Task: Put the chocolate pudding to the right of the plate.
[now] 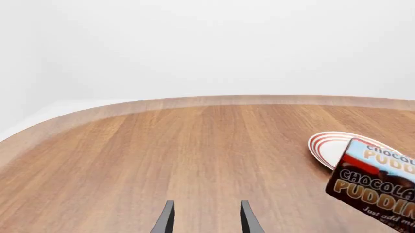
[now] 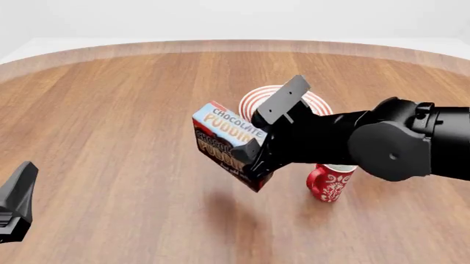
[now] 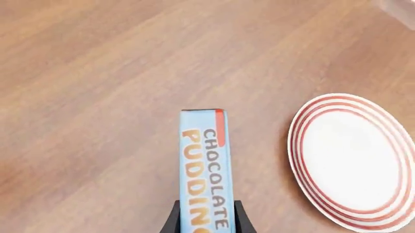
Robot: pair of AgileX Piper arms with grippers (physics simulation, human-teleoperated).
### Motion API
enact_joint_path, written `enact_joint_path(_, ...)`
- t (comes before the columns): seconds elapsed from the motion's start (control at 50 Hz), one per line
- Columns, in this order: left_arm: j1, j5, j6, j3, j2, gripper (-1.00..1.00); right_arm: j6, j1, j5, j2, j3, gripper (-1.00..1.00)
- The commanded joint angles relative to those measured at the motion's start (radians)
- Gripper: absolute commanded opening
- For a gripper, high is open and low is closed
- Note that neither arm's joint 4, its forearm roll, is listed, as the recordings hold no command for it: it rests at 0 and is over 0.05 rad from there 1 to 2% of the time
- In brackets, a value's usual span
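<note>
My right gripper (image 2: 253, 157) is shut on the chocolate pudding (image 2: 224, 129), a carton with a light-blue top and dark brown front, and holds it tilted above the table, its shadow below. The right wrist view shows the carton's top (image 3: 206, 165) between the fingers. The white plate with red rings (image 2: 321, 104) lies just behind the gripper, partly hidden by it; it also shows in the right wrist view (image 3: 350, 160) and the left wrist view (image 1: 318, 144), beside the carton (image 1: 376, 179). My left gripper (image 1: 207, 218) is open and empty, low at the near left (image 2: 18, 203).
A red mug with a white pattern (image 2: 331, 184) stands on the wooden table in front of the plate, partly under my right arm (image 2: 397, 146). The table's curved far edge (image 2: 220, 47) runs across the back.
</note>
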Motion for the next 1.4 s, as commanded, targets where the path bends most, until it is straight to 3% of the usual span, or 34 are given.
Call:
enact_joint_path(0.02, 0.0, 0.0, 0.0, 0.0, 0.0, 1.0, -0.047, -0.038, 0.086, -0.042, -0.15, -1.0)
enact_joint_path(0.14, 0.0, 0.0, 0.0, 0.0, 0.0, 1.0, -0.092, -0.072, 0.128, -0.054, -0.271, -1.0)
enact_joint_path(0.32, 0.0, 0.0, 0.0, 0.0, 0.0, 1.0, -0.116, -0.129, 0.175, -0.096, -0.389, -1.0)
enact_joint_path(0.44, 0.0, 0.0, 0.0, 0.0, 0.0, 1.0, -0.119, -0.151, 0.181, -0.092, -0.419, -1.0)
enact_joint_path(0.72, 0.0, 0.0, -0.001, 0.0, 0.0, 1.0, -0.132, -0.229, 0.195, 0.014, -0.607, -1.0)
enact_joint_path(1.04, 0.0, -0.001, 0.0, 0.001, 0.0, 1.0, -0.098, -0.404, 0.313, 0.304, -1.049, -1.0)
enact_joint_path(1.16, 0.0, 0.0, 0.0, 0.001, 0.0, 1.0, -0.096, -0.452, 0.331, 0.396, -1.144, -1.0)
enact_joint_path(1.2, 0.0, 0.0, 0.0, 0.001, 0.0, 1.0, -0.056, -0.472, 0.354, 0.432, -1.199, -1.0)
enact_joint_path(1.22, 0.0, 0.0, 0.0, 0.001, 0.0, 1.0, -0.079, -0.483, 0.36, 0.45, -1.217, -1.0)
enact_joint_path(1.36, 0.0, 0.0, 0.0, 0.001, -0.001, 1.0, -0.069, -0.588, 0.481, 0.622, -1.491, -1.0)
enact_joint_path(1.4, 0.0, 0.001, 0.0, 0.001, -0.001, 1.0, -0.074, -0.591, 0.489, 0.633, -1.509, -1.0)
